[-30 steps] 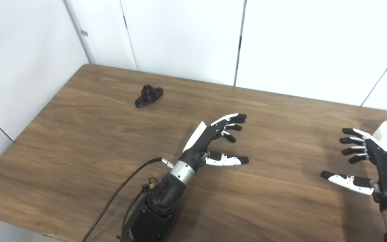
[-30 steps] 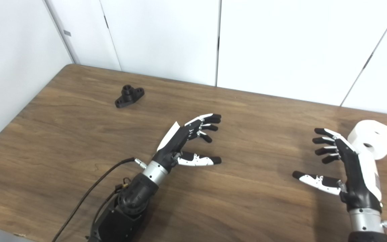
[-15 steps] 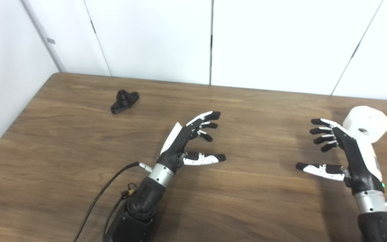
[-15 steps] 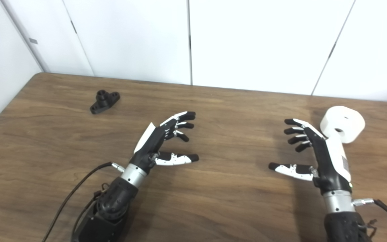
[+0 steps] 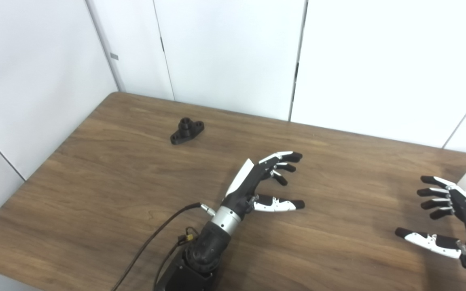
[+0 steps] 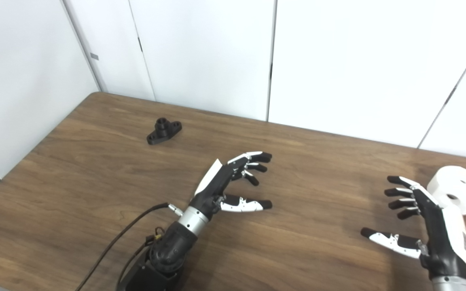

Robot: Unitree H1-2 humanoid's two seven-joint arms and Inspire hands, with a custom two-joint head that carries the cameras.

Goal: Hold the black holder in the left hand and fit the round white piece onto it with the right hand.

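The black holder [image 5: 187, 131] lies on the wooden table [image 5: 115, 178] at the far left, well away from both hands; it also shows in the right eye view [image 6: 164, 131]. The round white piece [image 6: 458, 195], a thick disc with a hole, rests at the table's right side, just behind my right hand. My left hand [image 5: 263, 182] hovers over the table's middle, open and empty, fingers pointing right. My right hand [image 6: 419, 220] is open and empty at the right, fingers spread, pointing left.
White wall panels [image 5: 233, 52] stand behind and to the left of the table. A black cable [image 5: 152, 242] runs from my left forearm over the table's front edge. The table's left edge and far left corner are near the holder.
The whole picture has shifted back and forth, so the camera has moved. Both hands stay open in much the same pose. The holder and the white piece have not moved on the table.
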